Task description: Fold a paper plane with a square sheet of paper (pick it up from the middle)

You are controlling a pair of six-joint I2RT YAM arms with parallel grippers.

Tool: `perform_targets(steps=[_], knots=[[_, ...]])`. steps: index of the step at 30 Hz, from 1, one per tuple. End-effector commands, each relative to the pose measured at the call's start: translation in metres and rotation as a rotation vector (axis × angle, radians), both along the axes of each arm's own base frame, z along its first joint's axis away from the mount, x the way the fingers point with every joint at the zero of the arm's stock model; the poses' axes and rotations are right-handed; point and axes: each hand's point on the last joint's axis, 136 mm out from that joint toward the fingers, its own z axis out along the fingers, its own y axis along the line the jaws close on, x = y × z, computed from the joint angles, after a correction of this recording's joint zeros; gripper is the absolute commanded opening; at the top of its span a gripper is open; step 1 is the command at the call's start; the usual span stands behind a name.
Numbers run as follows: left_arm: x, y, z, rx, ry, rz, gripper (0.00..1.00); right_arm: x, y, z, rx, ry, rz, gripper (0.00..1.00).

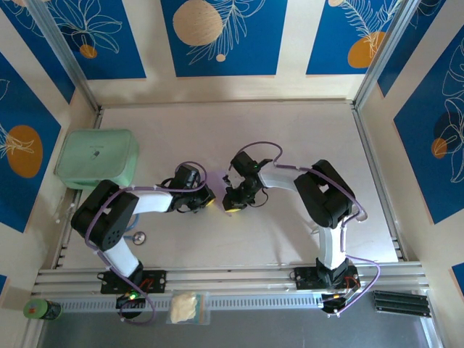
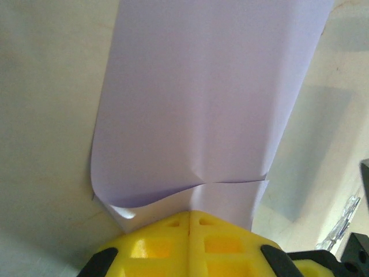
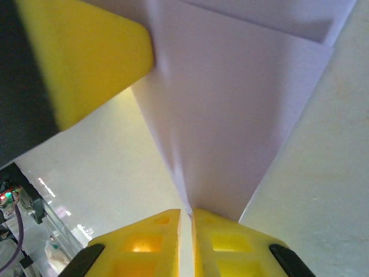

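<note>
Pale lilac thin paper sheet, partly folded, over the pale counter at mid-table between both arms | left jaws: clenched on the sheet's curled near edge | right jaws: part open at its narrow tapered end

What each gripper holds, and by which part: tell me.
Only the left gripper holds the folded lilac paper. The left gripper pinches its near edge beside a curled flap; the right gripper is part open by a narrowing folded end, holding nothing.
</note>
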Motion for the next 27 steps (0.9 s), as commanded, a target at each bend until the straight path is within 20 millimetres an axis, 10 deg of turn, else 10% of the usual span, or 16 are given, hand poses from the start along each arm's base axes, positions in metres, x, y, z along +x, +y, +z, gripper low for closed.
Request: perform_targets(steps=[1, 27], knots=[[-0.022, 0.020, -0.031, 0.110, 0.109, 0.006, 0.07, 0.003, 0.010, 0.023, 0.054, -0.046, 0.030, 0.14], [-0.027, 0.030, -0.041, 0.148, 0.137, 0.030, 0.06, -0.034, -0.018, -0.018, -0.046, 0.093, 0.045, 0.11]])
